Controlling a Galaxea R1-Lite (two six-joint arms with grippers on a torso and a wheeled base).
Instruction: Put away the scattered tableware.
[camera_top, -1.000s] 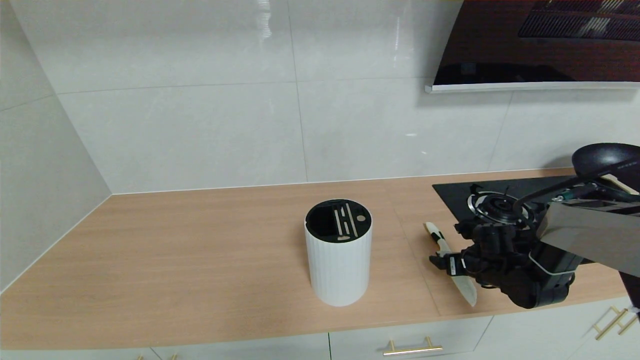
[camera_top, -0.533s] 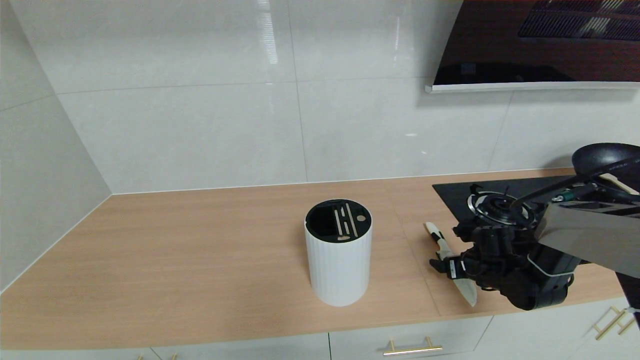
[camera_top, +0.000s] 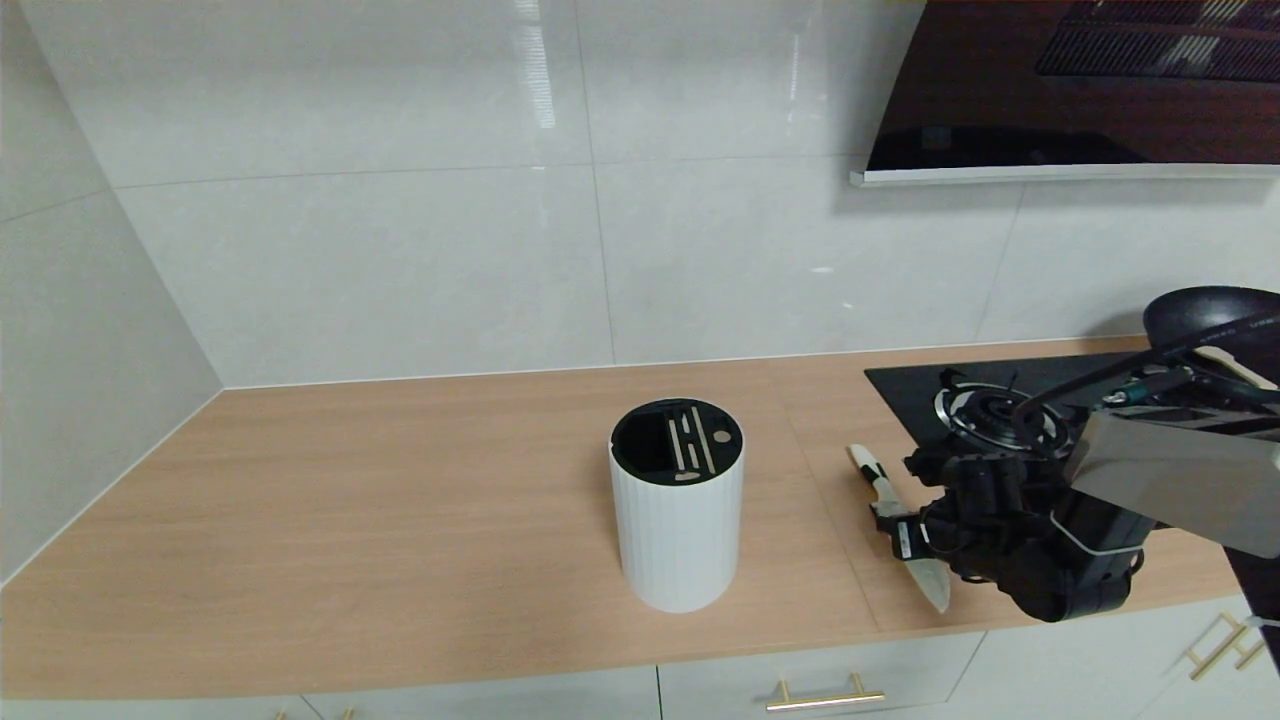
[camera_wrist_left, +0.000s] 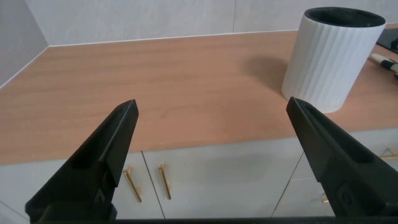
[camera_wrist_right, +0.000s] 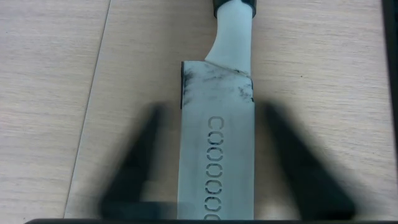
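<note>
Head view: the knife is lying flat on the desk, to the right of the white ribbed holder and just beside the hob. Its long axis is running from the handle at the far end to the blade tip near the desk's front edge, slanting a little rightward toward the tip. The right tool is sitting low over the blade, close to where it meets the handle. This arm is plainly the nearer one. The holder is standing upright with its slotted top facing up, well apart from the knife.

Left wrist view: the left tool is hanging released, spread wide and gripping nothing, out in front of the desk's front edge above the cabinet fronts. The holder is standing between it and the knife.

Right wrist view: this close look is settling what the head view leaves unclear. The right tool is closing, with its fingers straddling the blade across its width, and neither appears to be touching the blade. The handle is lying just beyond them along the same axis. In my judgement, closing further here would pinch the blade rather than the handle.
</note>
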